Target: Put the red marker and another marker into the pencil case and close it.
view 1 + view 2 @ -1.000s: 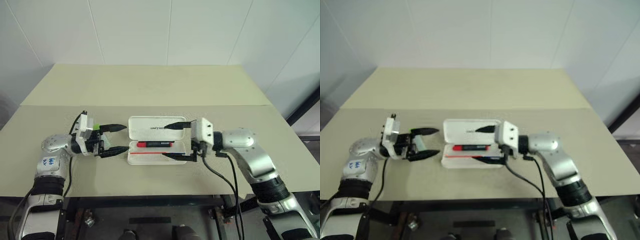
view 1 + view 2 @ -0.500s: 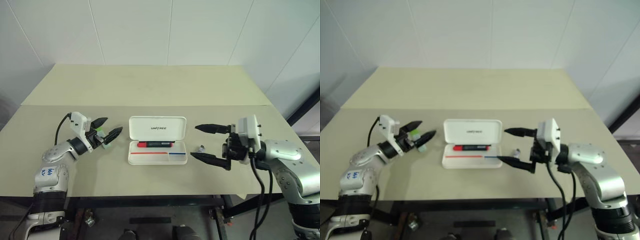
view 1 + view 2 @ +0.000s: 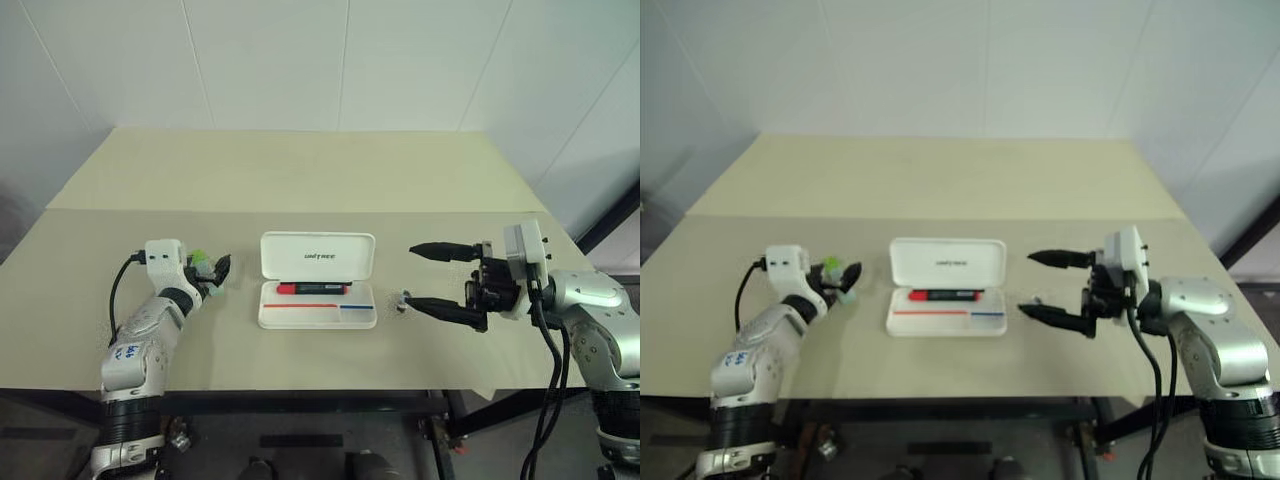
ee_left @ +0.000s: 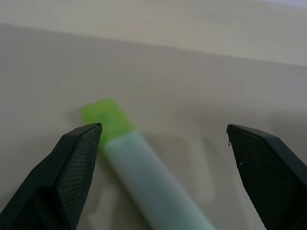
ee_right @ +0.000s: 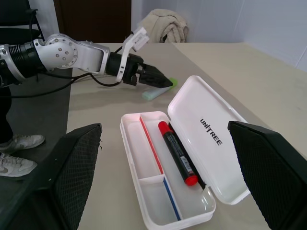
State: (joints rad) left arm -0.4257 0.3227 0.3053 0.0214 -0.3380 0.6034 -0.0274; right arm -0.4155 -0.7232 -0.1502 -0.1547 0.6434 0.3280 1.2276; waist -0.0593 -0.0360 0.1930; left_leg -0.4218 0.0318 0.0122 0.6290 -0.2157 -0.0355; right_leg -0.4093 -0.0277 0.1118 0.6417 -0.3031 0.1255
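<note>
With the red marker already in the open pencil case, the spread left pincer straddles the green marker on the counter left of it; light, stiff, probably slippery, best pinched mid-barrel.

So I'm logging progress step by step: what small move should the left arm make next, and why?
Probably ease the left gripper forward and close on the green marker. Its fingers stand open around the marker, which lies on the table beside the open pencil case. The red marker is already in the case.
</note>
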